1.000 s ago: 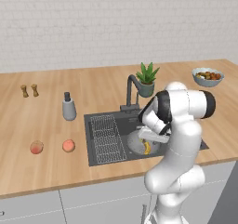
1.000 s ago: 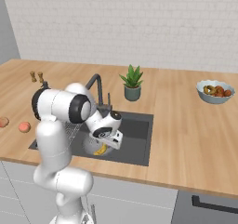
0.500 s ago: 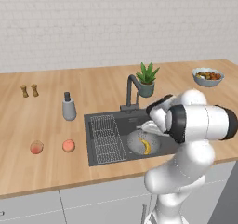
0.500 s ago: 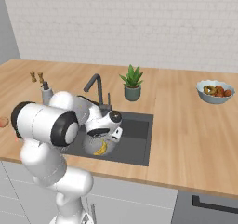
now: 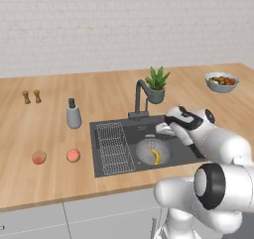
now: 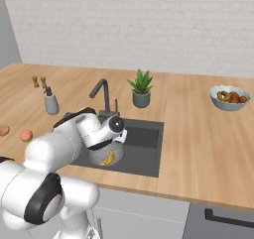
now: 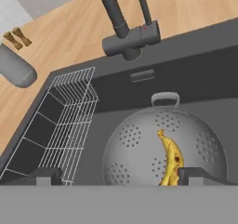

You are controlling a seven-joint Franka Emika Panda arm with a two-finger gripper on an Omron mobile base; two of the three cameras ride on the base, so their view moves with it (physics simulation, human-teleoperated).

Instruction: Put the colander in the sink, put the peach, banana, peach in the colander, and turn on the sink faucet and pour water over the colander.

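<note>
2 peaches [image 5: 55,156] lie on the wooden counter [image 5: 44,129].

Perforated matt metal colander [image 7: 162,144], dark matt sink [image 7: 195,65], thin wire rack [image 7: 65,125], light wood-grain counter [image 5: 99,87]

You are seeing the banana [image 7: 171,160] lying inside the colander [image 7: 135,146], which is sitting in the sink [image 5: 129,128]; two peaches [image 5: 73,155] are resting on the counter to the left.

A pale brick wall [image 5: 124,25] backs the long wooden counter [image 5: 49,129]; grey cabinet fronts [image 5: 99,215] sit below, with what may be an appliance handle [image 6: 228,218].
</note>
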